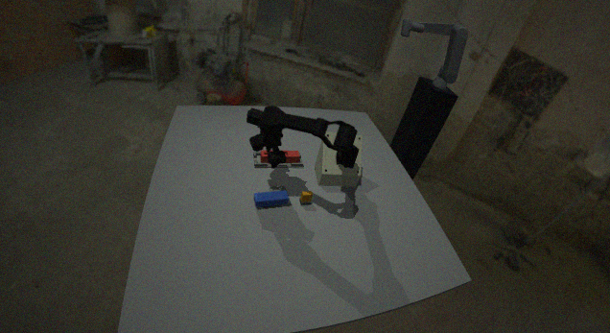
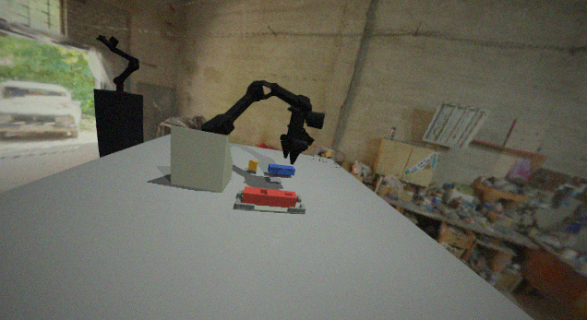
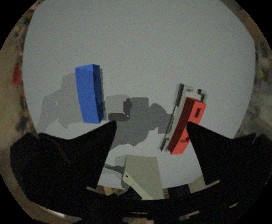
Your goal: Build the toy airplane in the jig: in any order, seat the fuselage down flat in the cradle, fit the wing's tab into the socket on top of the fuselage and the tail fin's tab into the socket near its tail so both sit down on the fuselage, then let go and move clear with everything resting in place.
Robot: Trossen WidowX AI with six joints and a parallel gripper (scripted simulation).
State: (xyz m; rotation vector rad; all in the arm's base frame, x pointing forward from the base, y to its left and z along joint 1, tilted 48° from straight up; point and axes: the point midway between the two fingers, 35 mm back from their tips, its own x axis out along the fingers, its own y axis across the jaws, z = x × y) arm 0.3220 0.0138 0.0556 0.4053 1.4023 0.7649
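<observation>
The red fuselage (image 1: 293, 156) (image 2: 269, 198) (image 3: 178, 144) lies level in the grey cradle (image 1: 261, 166) (image 2: 296, 211), with two dark sockets on its top. The blue wing (image 1: 271, 199) (image 2: 281, 170) (image 3: 88, 95) lies on the table, apart from the cradle. The small yellow tail fin (image 1: 306, 198) (image 2: 253, 165) stands on the table near one end of the wing. My gripper (image 1: 276, 160) (image 2: 289, 160) (image 3: 153, 124) is wide open and empty, raised above the table between wing and cradle. The wing's tab cannot be made out.
A beige box (image 1: 332, 178) (image 2: 198, 160) (image 3: 144, 167) stands beside the cradle, near the arm's base. The white table (image 1: 206, 258) (image 2: 185, 262) carries the parts and the arm's shadow. A second arm stands on a black pedestal (image 1: 422, 124) (image 2: 119, 121) off the table.
</observation>
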